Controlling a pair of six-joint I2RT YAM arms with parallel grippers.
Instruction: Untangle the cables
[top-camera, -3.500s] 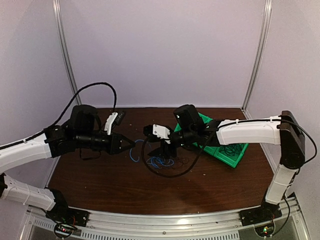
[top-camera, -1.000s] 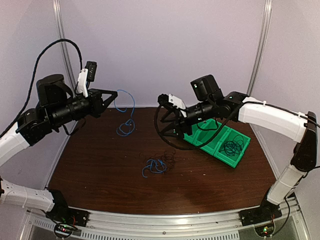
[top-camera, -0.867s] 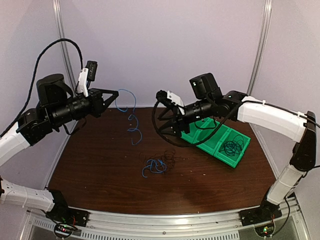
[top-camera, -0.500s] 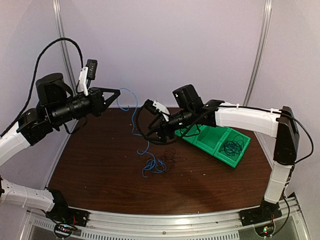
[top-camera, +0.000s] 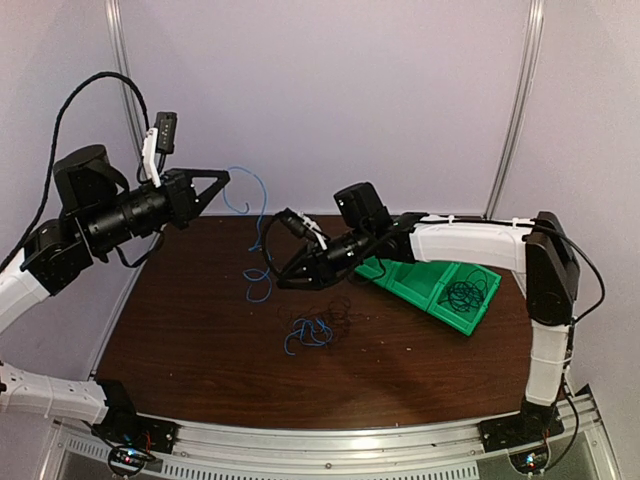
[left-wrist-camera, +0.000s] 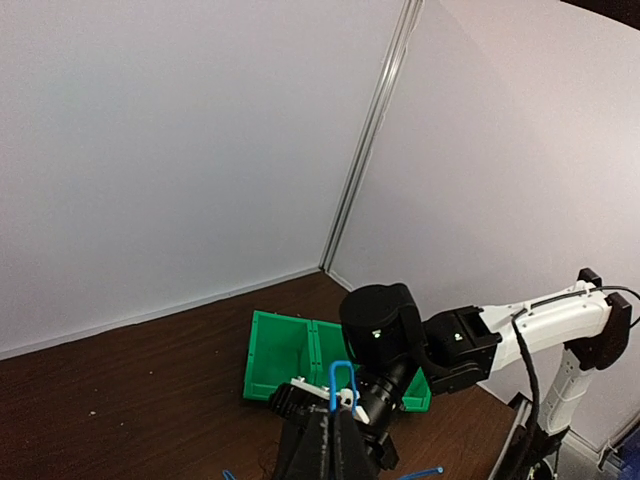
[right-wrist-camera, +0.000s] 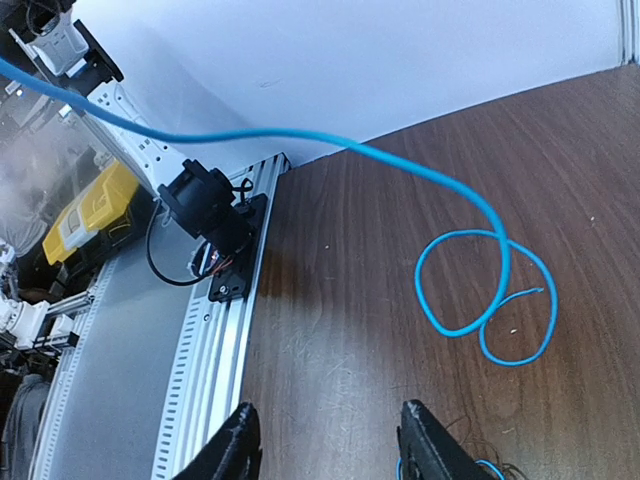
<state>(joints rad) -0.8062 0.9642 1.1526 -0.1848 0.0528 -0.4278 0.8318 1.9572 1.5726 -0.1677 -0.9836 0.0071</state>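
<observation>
Pale partition walls close in a dark brown table (top-camera: 200, 345). The left claw (top-camera: 224, 177) is raised high over the table's far left side, its tips pressed together on a blue cable (top-camera: 262, 210). From the tips the cable arcs up and then hangs down in loose curls. Whether its lowest loop touches the table cannot be told.

The right claw (right-wrist-camera: 330, 415) points down and left, just beside those hanging curls. Its two fingers stand apart with nothing between them, and the blue loops lie beyond the tips.

On the table below and to the right of the curls lies a small tangle (top-camera: 312, 330) of blue and thin black wire, apart from both claws. Further right, a green bin (top-camera: 412, 292) holds a coil of black cable (top-camera: 465, 295).

The left wrist view alone shows a small bend of blue poking up past the closed tips. In that view the right arm stands in front of the bin and hides part of it. The right wrist view shows the metal rail (right-wrist-camera: 215, 350) along the table's edge, a black arm base (right-wrist-camera: 210, 210) bolted there, and a yellow case (right-wrist-camera: 90, 210) off the table beyond it.
</observation>
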